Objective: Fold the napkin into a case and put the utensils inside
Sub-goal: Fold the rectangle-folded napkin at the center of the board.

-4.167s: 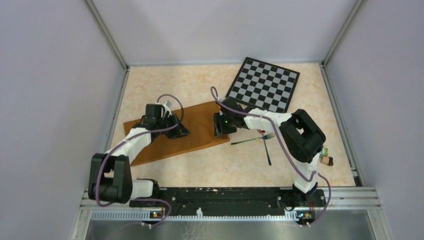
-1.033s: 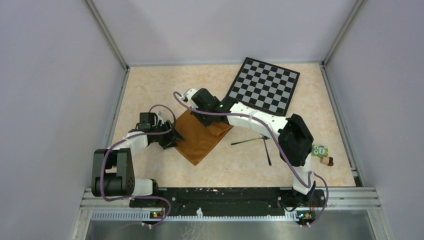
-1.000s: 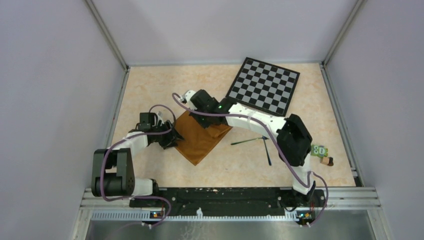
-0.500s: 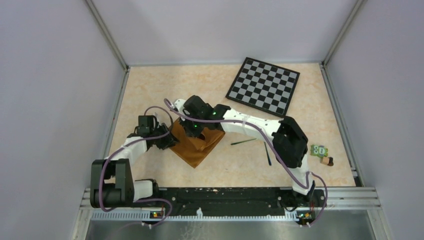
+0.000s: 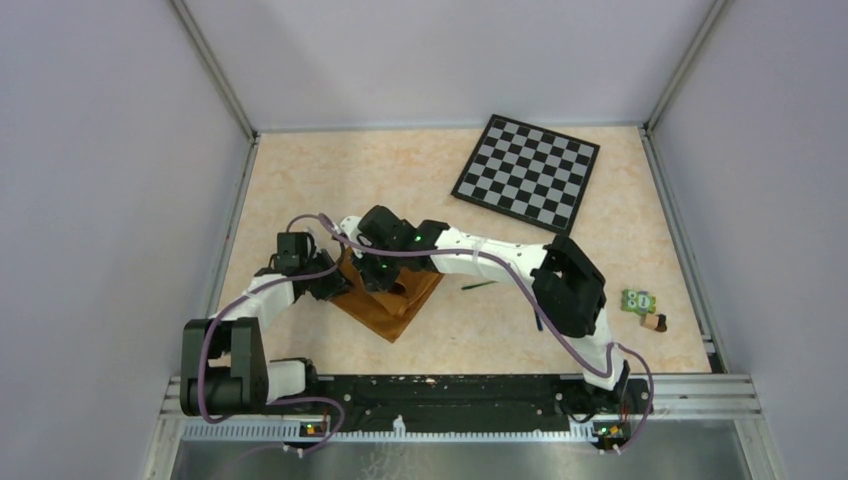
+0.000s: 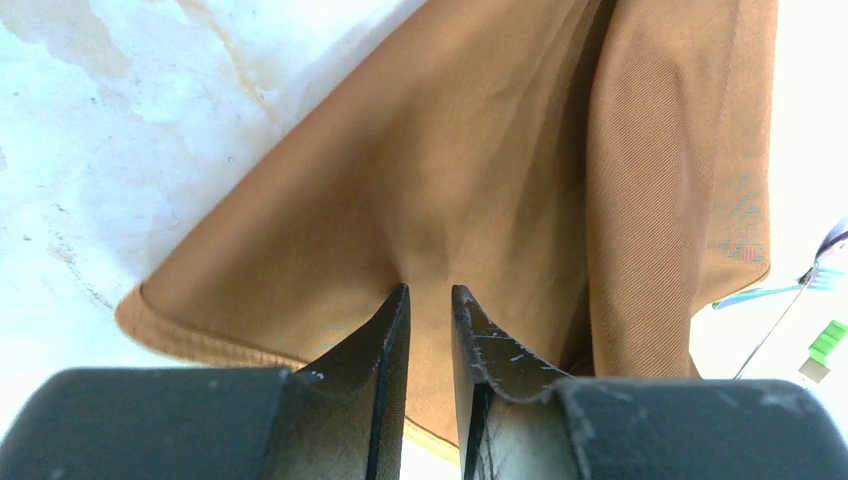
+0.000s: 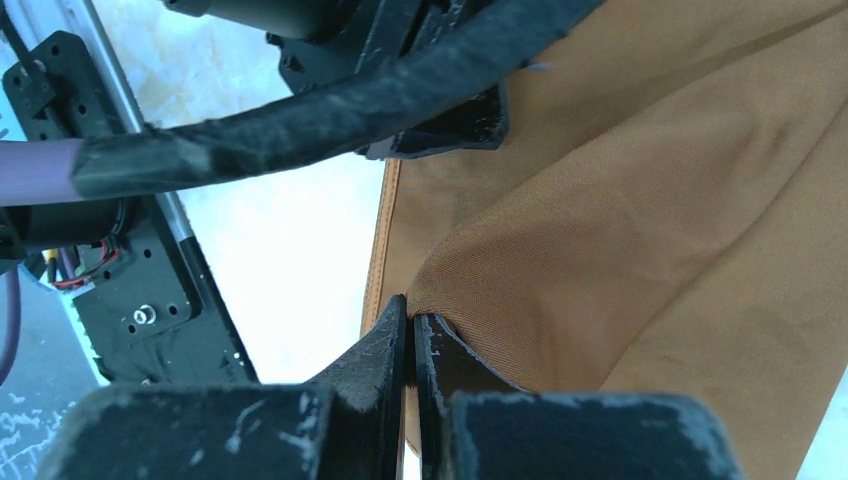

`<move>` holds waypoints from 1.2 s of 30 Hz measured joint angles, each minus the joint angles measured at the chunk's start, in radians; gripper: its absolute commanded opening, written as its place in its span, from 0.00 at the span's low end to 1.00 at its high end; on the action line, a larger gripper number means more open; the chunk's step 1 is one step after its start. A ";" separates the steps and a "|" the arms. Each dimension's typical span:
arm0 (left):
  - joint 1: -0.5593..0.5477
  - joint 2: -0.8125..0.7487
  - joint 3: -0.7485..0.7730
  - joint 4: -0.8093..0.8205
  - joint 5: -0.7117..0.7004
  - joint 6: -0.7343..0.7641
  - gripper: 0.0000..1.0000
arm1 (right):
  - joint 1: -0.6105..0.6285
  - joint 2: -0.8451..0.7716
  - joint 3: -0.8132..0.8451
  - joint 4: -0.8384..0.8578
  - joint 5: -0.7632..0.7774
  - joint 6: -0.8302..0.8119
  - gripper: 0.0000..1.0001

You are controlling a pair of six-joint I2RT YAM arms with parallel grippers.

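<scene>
The napkin (image 5: 388, 302) lies on the bench (image 5: 300, 180) left of centre, near the front, as a loosely doubled, roughly diamond-shaped bundle, well apart from the checkered board (image 5: 527, 172). The left arm (image 5: 262, 292) meets its left edge and the right arm (image 5: 490, 250) reaches across over its top. The right jaws are closed on a raised fold of the cloth near its hemmed edge. The left jaws have only a slim gap between them and are close over the cloth, not yet pinching it. The cloth looks thin, light and limp, so any lifted flap will likely sag and the layers slide over each other. The stitched hem or a corner seems the best hold, pinching every layer together and laying it down flat, not dragging it. The fork (image 5: 478, 285) peeks out just past the right arm, not yet inside anything.
</scene>
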State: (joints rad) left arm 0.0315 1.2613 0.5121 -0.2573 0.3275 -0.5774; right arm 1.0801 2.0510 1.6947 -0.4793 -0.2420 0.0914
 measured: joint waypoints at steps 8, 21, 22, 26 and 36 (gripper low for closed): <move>0.000 0.002 -0.008 0.006 -0.005 0.000 0.25 | 0.019 0.000 -0.024 0.001 -0.017 0.018 0.00; 0.000 0.047 -0.009 0.079 0.030 -0.024 0.25 | 0.031 -0.006 -0.124 0.014 -0.017 0.039 0.20; 0.000 0.045 -0.009 0.077 0.029 -0.024 0.27 | 0.031 -0.006 -0.124 0.019 -0.017 0.052 0.28; 0.000 0.009 -0.007 0.031 0.006 -0.016 0.39 | 0.024 -0.004 -0.087 -0.004 -0.030 0.121 0.49; 0.000 -0.138 0.107 -0.157 -0.015 0.020 0.49 | -0.174 -0.342 -0.397 0.198 -0.289 0.389 0.66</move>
State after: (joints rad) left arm 0.0315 1.1236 0.6189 -0.4145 0.3126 -0.5575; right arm 0.9066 1.7088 1.2980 -0.2810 -0.5312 0.4808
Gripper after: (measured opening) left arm 0.463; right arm 0.642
